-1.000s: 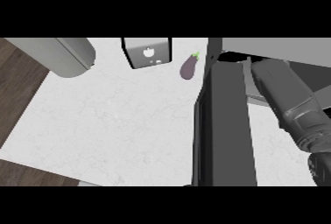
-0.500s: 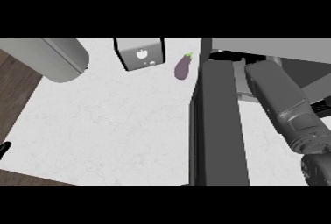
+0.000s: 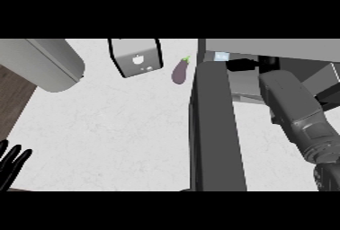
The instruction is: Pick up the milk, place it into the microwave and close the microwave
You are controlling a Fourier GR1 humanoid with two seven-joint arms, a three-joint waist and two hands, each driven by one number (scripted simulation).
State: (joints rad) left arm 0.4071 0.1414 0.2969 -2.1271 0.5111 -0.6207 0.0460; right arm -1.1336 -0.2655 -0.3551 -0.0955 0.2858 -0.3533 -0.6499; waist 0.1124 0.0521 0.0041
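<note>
Nearest me, my left hand [image 3: 11,164] rests at the lower left edge, fingers straight and spread. My right forearm [image 3: 295,114] reaches past the open microwave door [image 3: 214,130] into the cavity; its hand [image 3: 244,65] is mostly hidden, so I cannot tell its finger state. A pale corner there [image 3: 221,56] may be the milk, unconfirmed. I judge a carton light, crushable, best held by its flat sides.

Kitchen: pale speckled counter [image 3: 113,130], microwave [image 3: 279,49] with open door [image 3: 216,134], eggplant [image 3: 180,72], wood floor [image 3: 13,90].
</note>
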